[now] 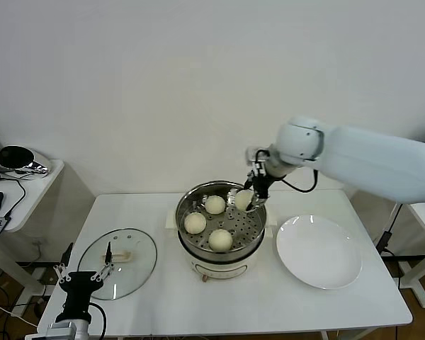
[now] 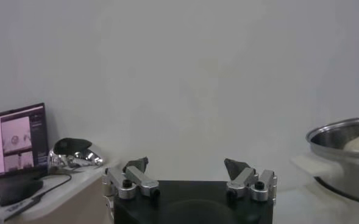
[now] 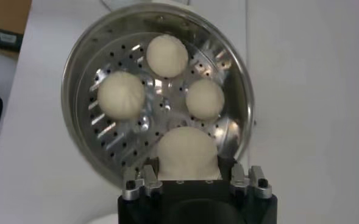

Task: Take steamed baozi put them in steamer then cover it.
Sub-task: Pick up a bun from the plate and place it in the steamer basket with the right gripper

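The fourth steamed baozi (image 3: 187, 152) is held clamped in the right gripper (image 1: 252, 195) over the far right of the steamer (image 1: 186, 210), evidently for the tray's last gap, while the left gripper (image 1: 83, 275), fingers apart, is parked near the cover (image 1: 143, 249).

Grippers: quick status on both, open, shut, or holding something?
Left gripper: open, empty, parked by the glass cover.
Right gripper: shut on the fourth baozi, over the steamer tray.
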Tool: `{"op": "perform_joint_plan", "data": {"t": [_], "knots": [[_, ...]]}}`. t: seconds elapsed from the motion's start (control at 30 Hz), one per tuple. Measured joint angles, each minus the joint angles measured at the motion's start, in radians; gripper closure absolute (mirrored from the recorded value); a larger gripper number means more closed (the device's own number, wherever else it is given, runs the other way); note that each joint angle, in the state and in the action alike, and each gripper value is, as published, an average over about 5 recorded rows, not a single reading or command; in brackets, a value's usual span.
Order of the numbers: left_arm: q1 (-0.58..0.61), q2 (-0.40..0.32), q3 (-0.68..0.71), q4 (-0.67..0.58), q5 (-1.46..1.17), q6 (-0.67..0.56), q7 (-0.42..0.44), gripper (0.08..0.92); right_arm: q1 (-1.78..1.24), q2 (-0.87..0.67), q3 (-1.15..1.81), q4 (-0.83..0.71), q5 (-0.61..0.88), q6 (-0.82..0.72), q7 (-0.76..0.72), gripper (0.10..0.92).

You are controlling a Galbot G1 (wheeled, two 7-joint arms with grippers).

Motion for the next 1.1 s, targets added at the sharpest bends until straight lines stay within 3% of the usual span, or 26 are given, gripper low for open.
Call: {"op": "perform_joint_plan", "data": {"t": [0.63, 0.9, 1.1], "knots": [[-0.009, -0.005, 0.01, 0.015, 0.001, 0.0, 0.0, 0.177, -0.127, 0.091, 0.006, -0.11, -0.058, -0.037, 0.022, 0.417], [-0.008, -0.004, 0.011, 0.01, 0.003, 0.001, 0.0, 0.177, -0.135, 0.08, 0.032, -0.106, -0.064, -0.044, 0.018, 0.235], [-0.016, 0.0, 0.011, 0.012, -0.001, 0.003, -0.001, 0.177, -0.117, 0.026, 0.079, -0.054, -0.041, -0.037, 0.027, 0.203]]}}
